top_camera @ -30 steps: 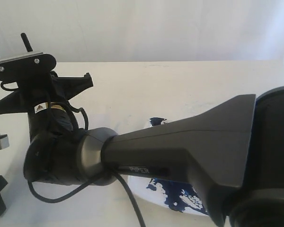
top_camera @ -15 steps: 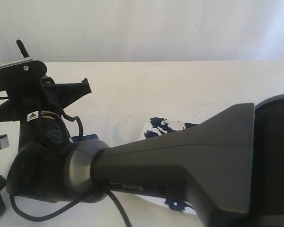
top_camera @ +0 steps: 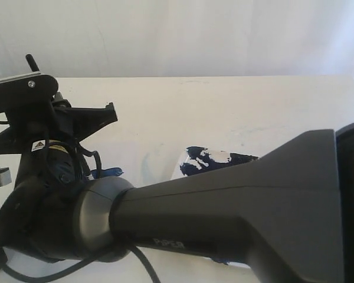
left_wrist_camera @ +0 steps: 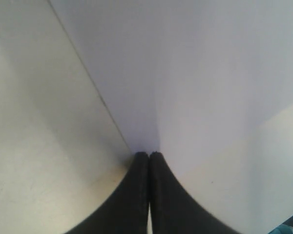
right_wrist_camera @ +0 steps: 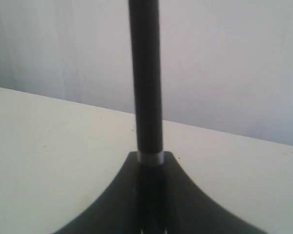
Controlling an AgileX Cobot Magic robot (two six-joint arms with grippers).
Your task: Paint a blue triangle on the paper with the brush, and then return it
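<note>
Right wrist view: right gripper (right_wrist_camera: 150,163) pinched the brush (right_wrist_camera: 145,73) at its silver ring, handle sticking out past the jaws. Left gripper (left_wrist_camera: 149,156) was pressed together. Exterior view: blue stroke (top_camera: 109,173) lay left of the paint-smeared plate (top_camera: 224,156), near it.

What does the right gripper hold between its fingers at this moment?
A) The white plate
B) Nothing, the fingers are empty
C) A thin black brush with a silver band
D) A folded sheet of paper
C: in the right wrist view the black-handled brush stands clamped in the right gripper, its silver band just at the fingertips.
</note>
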